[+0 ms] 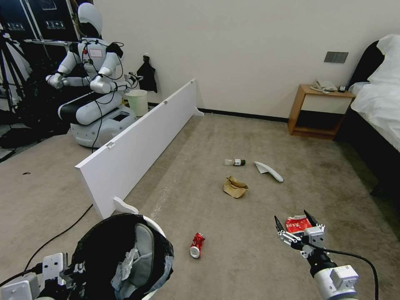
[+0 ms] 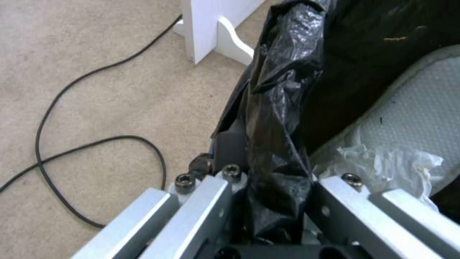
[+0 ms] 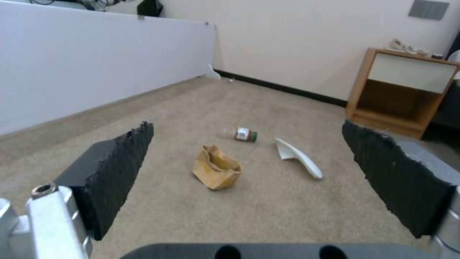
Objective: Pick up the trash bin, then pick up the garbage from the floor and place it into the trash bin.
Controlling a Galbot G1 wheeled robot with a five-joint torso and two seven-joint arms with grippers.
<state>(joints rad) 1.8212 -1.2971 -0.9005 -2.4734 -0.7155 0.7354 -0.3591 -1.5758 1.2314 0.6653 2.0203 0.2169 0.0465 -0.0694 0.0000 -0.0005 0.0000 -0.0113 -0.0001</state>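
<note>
The trash bin [image 1: 106, 243], white with a black liner [image 2: 283, 90], hangs tilted at the lower left of the head view. My left gripper [image 1: 66, 273] [image 2: 278, 183] is shut on its lined rim. A white slipper [image 1: 144, 250] and crumpled tissue [image 2: 383, 162] lie inside it. Well above the floor [image 1: 250, 258], my right gripper [image 1: 293, 227] is open, with a red wrapper [image 1: 298, 225] on the floor below. On the carpet lie a crushed red can [image 1: 197, 245], a brown paper bag [image 1: 235, 187] [image 3: 216, 167], a clear bottle [image 1: 235, 162] [image 3: 245, 134] and another white slipper [image 1: 268, 171] [image 3: 298, 157].
A long white board [image 1: 141, 141] stands on edge along the left. Behind it are another robot [image 1: 91, 79] and a pale bin [image 1: 137, 102]. A wooden nightstand [image 1: 318, 110] and a bed [image 1: 375, 108] stand at the right. A black cable [image 1: 58, 235] runs across the carpet.
</note>
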